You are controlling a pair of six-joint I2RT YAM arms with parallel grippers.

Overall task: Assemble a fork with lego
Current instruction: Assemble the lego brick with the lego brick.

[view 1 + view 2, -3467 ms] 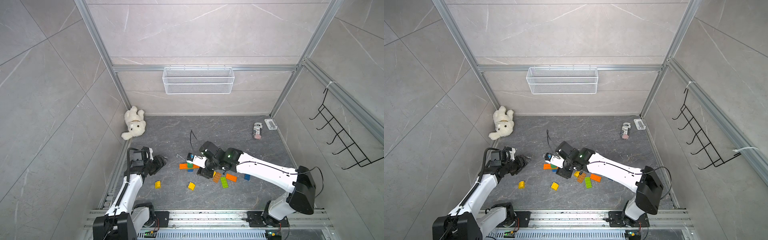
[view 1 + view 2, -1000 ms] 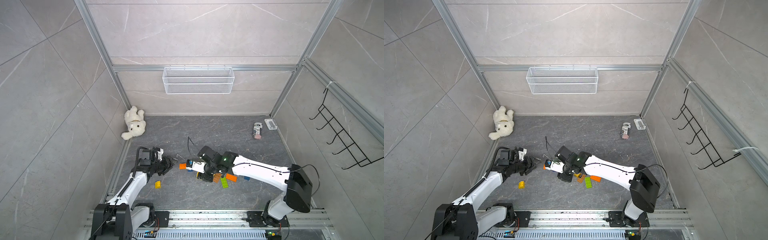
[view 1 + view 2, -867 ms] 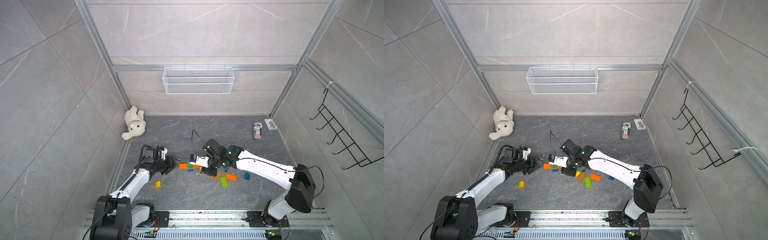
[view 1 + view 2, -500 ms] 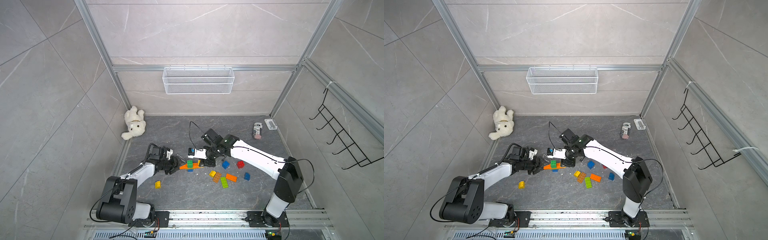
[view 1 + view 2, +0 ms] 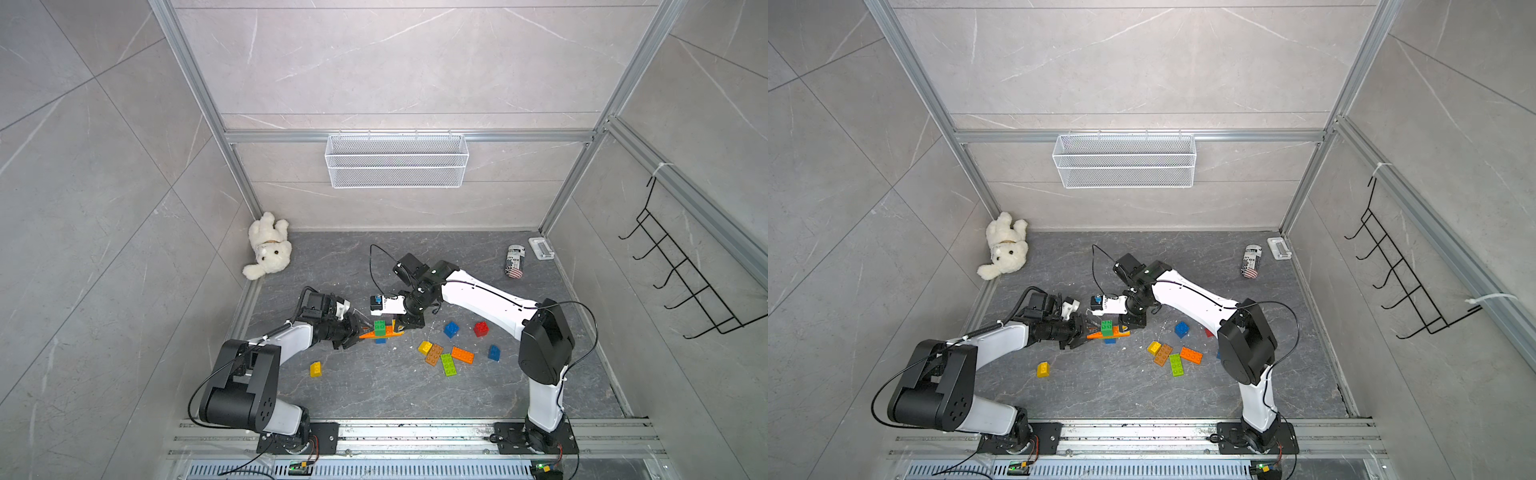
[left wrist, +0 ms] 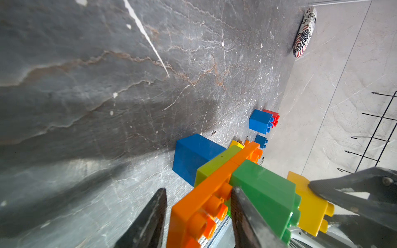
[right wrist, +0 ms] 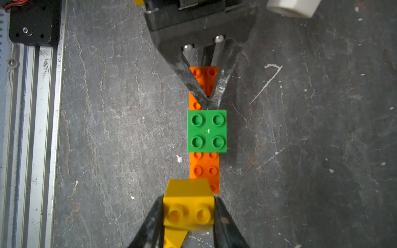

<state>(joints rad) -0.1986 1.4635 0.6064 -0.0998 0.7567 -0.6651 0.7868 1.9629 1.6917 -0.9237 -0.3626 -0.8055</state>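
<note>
A lego assembly sits left of centre: a long orange plate [image 7: 204, 167] carrying a green square brick [image 7: 206, 131], with lime [image 6: 214, 163] and blue [image 6: 191, 154] bricks under it. My right gripper [image 7: 188, 201] is shut on the yellow brick [image 7: 189, 206] at the plate's right end. My left gripper [image 6: 197, 189] straddles the plate's left end. One of its fingers [image 6: 240, 206] touches the studs, and a narrow gap shows at the other. Both top views show the two grippers [image 5: 357, 330] [image 5: 1131, 322] facing each other across the assembly.
Loose lego lie to the right: yellow [image 5: 424, 347], brown [image 5: 434, 354], lime [image 5: 448, 364], orange [image 5: 462, 355], blue [image 5: 451, 329] and red [image 5: 481, 328]. A lone yellow brick [image 5: 315, 369] lies nearer the front. A teddy [image 5: 269, 247] and a can [image 5: 514, 261] lie at the back.
My right arm has carried the yellow brick to the assembly. My left arm has reached in to its left end, and its jaws have narrowed round the orange plate.
</note>
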